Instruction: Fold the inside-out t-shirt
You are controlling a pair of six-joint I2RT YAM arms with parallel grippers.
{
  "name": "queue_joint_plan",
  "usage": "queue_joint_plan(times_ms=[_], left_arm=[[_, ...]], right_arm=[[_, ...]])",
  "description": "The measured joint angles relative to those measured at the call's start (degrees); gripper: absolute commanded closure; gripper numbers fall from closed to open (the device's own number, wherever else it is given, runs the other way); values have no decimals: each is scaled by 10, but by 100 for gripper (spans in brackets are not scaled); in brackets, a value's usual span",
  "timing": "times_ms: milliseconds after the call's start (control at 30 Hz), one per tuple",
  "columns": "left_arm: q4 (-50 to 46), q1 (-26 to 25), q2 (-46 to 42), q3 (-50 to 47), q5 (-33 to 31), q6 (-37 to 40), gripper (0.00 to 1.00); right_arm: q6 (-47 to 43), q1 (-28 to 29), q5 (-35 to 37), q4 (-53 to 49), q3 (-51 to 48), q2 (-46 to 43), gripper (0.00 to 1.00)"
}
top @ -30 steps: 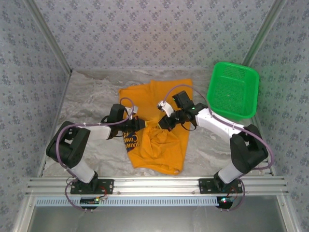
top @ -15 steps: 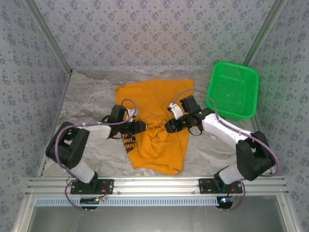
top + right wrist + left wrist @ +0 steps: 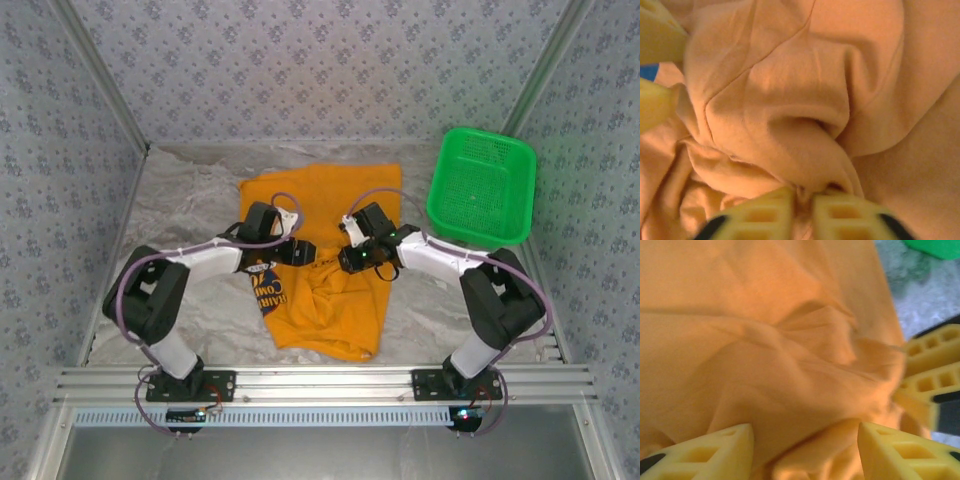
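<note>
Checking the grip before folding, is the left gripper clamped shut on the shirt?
No, the left gripper shows its fingers wide apart in its wrist view, with the t-shirt bunched loosely between them.

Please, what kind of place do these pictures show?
Probably a small robot test booth, not a home: patterned walls enclose the table, a left arm and a right arm are bolted to an aluminium rail, and an orange t-shirt lies near a green basket.

Blue print [image 3: 268, 292] on t-shirt [image 3: 335, 318] is partly hidden.
</note>
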Motion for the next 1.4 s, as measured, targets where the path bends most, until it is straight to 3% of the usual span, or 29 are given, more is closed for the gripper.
queue_joint_plan(times_ms=[167, 400, 567, 600, 633, 700, 833, 967, 1100, 1400], left_arm=[[-24, 0, 35, 37, -22, -6, 90], [-42, 36, 47, 90, -36, -50, 100], [-45, 55, 109, 103, -31, -71, 97], [-47, 55, 120, 103, -27, -74, 94], [-48, 56, 131, 102, -21, -76, 89], [-45, 59, 137, 100, -2, -80, 77], [-50, 74, 99, 66, 12, -75, 61], [-106, 92, 4, 13, 8, -63, 58], [-117, 91, -102, -42, 24, -71, 55], [-89, 20, -160, -128, 61, -109, 55]], right_arm=[[-38, 12, -30, 4, 6, -24, 100], [-149, 69, -118, -27, 12, -123, 100], [-187, 167, -180, -30, 15, -104, 100], [-188, 182, -186, -28, 15, -91, 89], [-187, 200, -192, -25, 17, -71, 68], [-183, 224, -203, -23, 24, -27, 54], [-163, 234, -223, -22, 26, 5, 52], [-127, 177, -231, 5, 0, -50, 50], [-81, 115, -157, 16, -7, -100, 49], [27, 137, -42, 24, 10, -33, 49]])
